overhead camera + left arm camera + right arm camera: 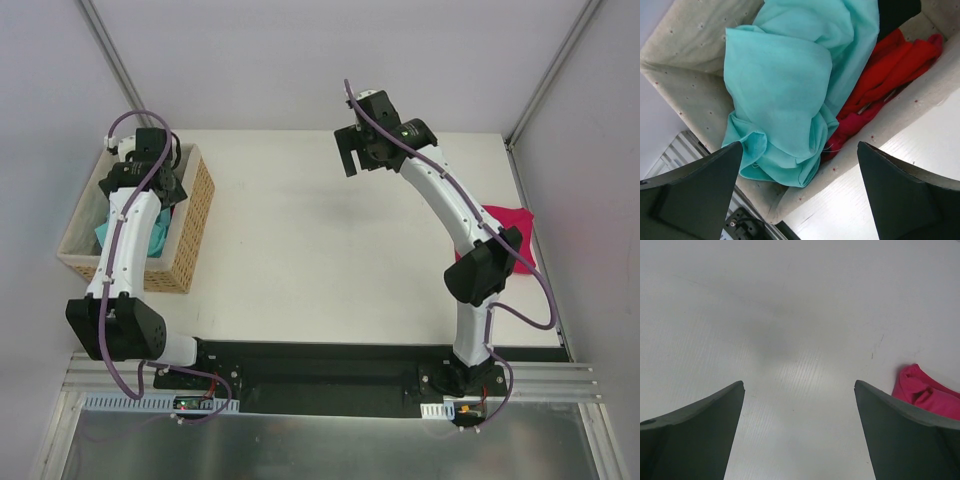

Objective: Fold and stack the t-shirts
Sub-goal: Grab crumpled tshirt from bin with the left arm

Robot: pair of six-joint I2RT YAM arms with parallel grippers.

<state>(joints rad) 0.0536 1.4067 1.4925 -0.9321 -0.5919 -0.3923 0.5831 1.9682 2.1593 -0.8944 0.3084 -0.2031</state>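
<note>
Hovering over teal shirt [780, 90] in basket [690, 100] with left gripper [799, 147] spread, right gripper [799, 385] likewise spread; next, probably lower and pinch 1 shirt.

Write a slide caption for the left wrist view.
Open left gripper above a basket holding a crumpled teal shirt and red shirt.
</note>
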